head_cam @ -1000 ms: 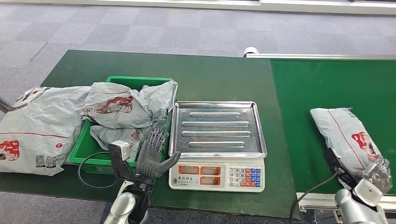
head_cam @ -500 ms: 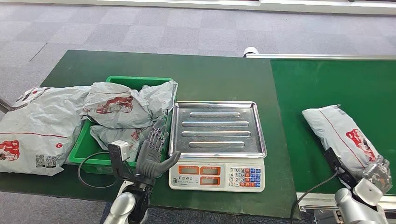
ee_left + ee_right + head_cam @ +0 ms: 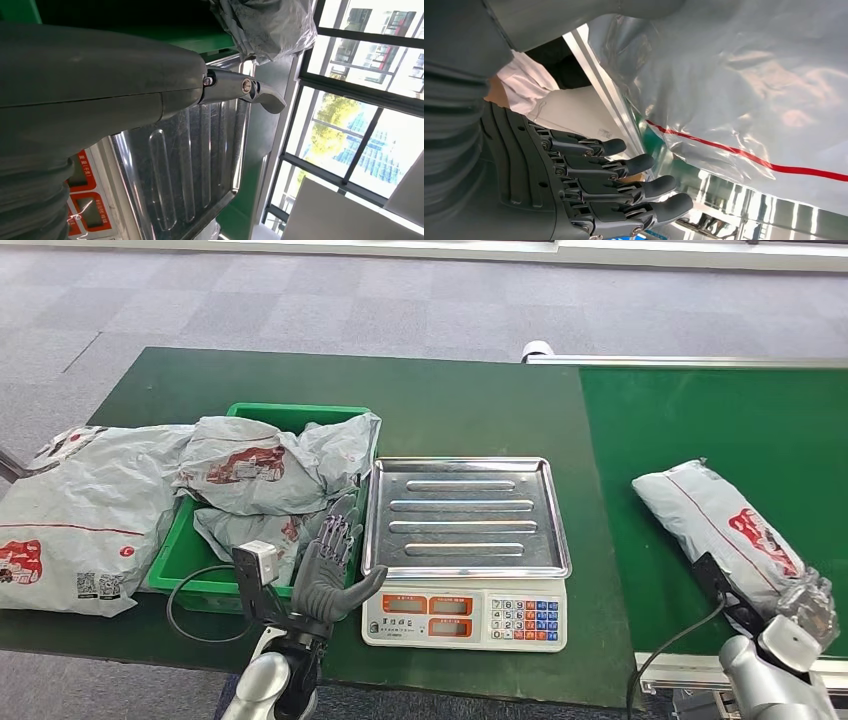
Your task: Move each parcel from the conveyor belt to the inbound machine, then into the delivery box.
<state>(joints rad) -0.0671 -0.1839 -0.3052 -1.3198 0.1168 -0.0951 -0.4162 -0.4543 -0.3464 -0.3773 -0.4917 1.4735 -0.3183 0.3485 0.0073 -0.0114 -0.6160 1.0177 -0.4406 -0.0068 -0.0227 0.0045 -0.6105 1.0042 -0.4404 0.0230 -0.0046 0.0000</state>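
Conveyor-borne grey parcel [image 3: 722, 529] has slid nearer the scale [image 3: 465, 552].

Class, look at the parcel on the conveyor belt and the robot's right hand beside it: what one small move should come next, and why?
Probably close the right hand onto the near end of the parcel. Its fingers are spread and hold nothing, with the bag's grey film right beside them, and the scale tray is bare, ready to take it. The left hand waits open by the green bin.
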